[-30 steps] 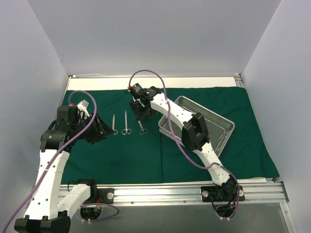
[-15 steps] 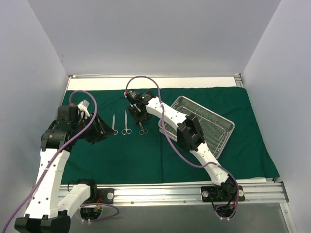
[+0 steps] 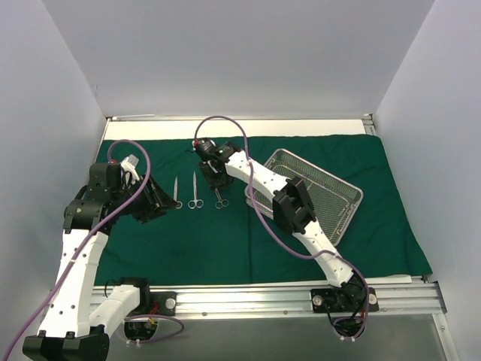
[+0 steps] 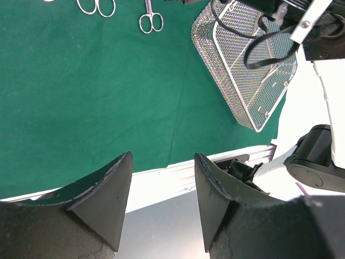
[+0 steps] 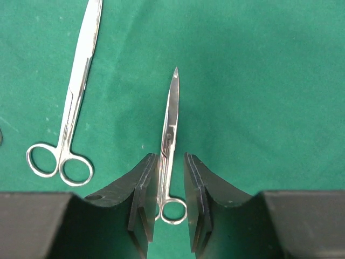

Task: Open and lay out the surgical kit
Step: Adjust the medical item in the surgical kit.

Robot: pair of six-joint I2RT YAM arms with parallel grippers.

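Note:
The dark green drape (image 3: 225, 233) lies spread flat over the table. The silver wire-mesh tray (image 3: 359, 192) sits on it at the right, and no instruments show inside it. Three steel scissors-like instruments lie side by side on the drape (image 3: 176, 192) (image 3: 195, 191) (image 3: 219, 197). My right gripper (image 3: 213, 174) is low over the rightmost one. In the right wrist view these scissors (image 5: 168, 124) lie flat on the cloth between my parted jaws (image 5: 170, 162), with a gap on the right side. A second pair (image 5: 75, 108) lies to the left. My left gripper (image 3: 161, 201) is open and empty above the drape's left part.
The left wrist view shows the tray (image 4: 215, 81), two scissors handles (image 4: 150, 19) and the metal rail at the table's near edge (image 4: 178, 178). White walls close in the left, back and right sides. A bare white strip (image 3: 301, 126) runs behind the drape.
My right gripper has shifted slightly left over the rightmost scissors, and its elbow has swung left. The instruments and my left arm have not moved.

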